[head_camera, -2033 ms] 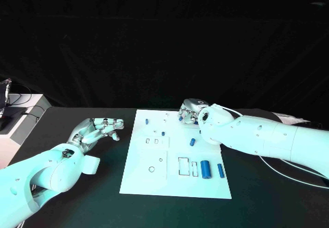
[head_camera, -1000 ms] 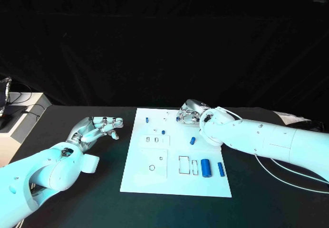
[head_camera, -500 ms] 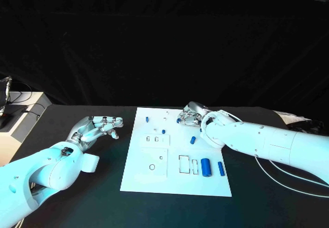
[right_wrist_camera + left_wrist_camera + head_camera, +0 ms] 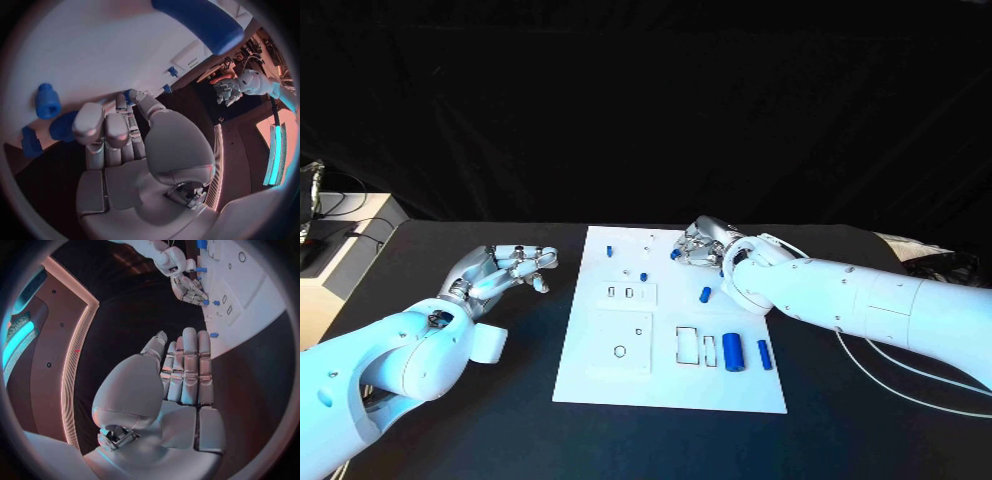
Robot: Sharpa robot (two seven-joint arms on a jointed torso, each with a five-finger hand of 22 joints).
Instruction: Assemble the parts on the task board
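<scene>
The white task board (image 4: 596, 375) lies in the middle of the black table. Small blue parts lie on it: one at the far left (image 4: 609, 252), one by the slots (image 4: 643, 277), one mid-board (image 4: 705, 294). A thick blue cylinder (image 4: 731, 353) and a slimmer one (image 4: 764, 354) lie at the near right. My right hand (image 4: 705, 243) hovers over the board's far right part with its fingers curled, a small blue part (image 4: 676, 254) on the board at the fingertips (image 4: 89, 120). My left hand (image 4: 502, 272) floats left of the board, fingers (image 4: 187, 365) loosely bent, holding nothing.
Empty slots and holes (image 4: 687, 346) mark the board's near half. More blue parts (image 4: 47, 100) lie close to my right hand on the board. A white cabinet (image 4: 336, 245) with cables stands past the table's left edge. A white cable (image 4: 906, 390) trails at the right.
My right hand has edged slightly toward the board's middle, still curled over the small blue part. My left hand has stayed where it was.
</scene>
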